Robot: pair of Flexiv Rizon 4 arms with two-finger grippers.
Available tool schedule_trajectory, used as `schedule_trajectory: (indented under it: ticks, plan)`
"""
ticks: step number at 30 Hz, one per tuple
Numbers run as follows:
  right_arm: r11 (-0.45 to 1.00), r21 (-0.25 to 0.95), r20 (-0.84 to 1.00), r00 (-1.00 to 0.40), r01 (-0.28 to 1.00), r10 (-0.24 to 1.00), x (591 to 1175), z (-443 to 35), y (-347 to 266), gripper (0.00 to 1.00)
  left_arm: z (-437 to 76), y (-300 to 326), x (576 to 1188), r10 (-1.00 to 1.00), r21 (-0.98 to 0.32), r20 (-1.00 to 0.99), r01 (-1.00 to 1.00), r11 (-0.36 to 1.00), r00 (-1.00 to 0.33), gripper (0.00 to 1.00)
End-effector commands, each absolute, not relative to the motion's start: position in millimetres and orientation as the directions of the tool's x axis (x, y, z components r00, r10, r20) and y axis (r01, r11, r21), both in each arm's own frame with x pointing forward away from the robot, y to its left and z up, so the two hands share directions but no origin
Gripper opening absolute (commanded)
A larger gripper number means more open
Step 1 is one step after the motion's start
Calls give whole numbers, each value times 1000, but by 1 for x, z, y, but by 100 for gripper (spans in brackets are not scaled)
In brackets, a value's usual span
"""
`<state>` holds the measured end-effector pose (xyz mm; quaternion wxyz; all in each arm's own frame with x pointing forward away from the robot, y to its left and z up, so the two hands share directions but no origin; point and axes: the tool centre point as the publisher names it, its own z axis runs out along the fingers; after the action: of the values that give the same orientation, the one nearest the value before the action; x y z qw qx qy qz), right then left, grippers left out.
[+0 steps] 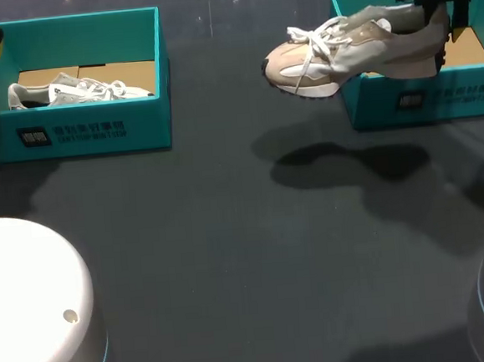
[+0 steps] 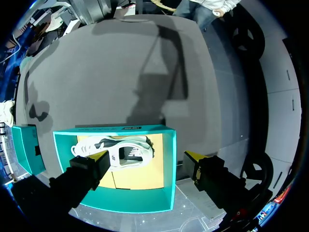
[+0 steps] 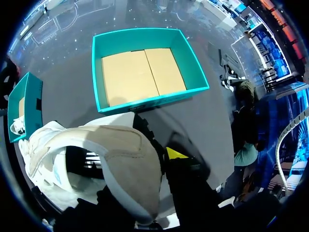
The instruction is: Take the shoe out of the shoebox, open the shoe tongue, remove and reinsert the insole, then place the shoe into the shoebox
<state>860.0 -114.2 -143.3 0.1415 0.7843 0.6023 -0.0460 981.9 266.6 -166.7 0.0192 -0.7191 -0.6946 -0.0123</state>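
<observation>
At my left, the left claw (image 2: 147, 156) hangs wide open and empty over the left shoebox (image 1: 87, 130), where a grey-white shoe (image 1: 76, 91) lies. At my right, the right claw (image 1: 447, 39) is closed on the heel of the beige shoe (image 1: 349, 51). It holds this shoe in the air, heel just this side of the right shoebox (image 1: 420, 100), toe out over the worktop (image 1: 229, 232).

Head cam: fixed, high behind robot, looked down + fwd over dark bench (image 1: 231, 257); wide, far off; left box (image 1: 96, 132) & right box (image 1: 437, 98) sat at far side. L wrist cam: well above left box, faced down along left fingers (image 2: 84, 169). R wrist cam: v. close on heel of beige shoe (image 3: 120, 159), faced down past it to right box. Head + L wrist shared left box. Head + R wrist shared beige shoe, right box, also left box.
</observation>
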Motion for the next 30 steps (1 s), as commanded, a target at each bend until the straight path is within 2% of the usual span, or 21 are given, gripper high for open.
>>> schedule_trajectory:
  ticks: [1, 15, 23, 30]
  plan:
    - [-233, 174, -237, 270, 957, 933, 858, -143, -116, 0, -166, 267, 982, 998, -10, 46, 999, -36, 36, 100]
    - [-243, 177, -224, 280, 954, 933, 774, -191, -29, 0, -166, 267, 982, 998, -10, 46, 999, -36, 36, 100]
    - [-301, 123, -197, 321, 946, 926, 732, -230, -7, 0, -166, 267, 982, 998, -10, 46, 999, -36, 36, 100]
    - [-301, 123, -197, 321, 946, 926, 732, -230, -7, 0, -166, 267, 982, 998, -10, 46, 999, -36, 36, 100]
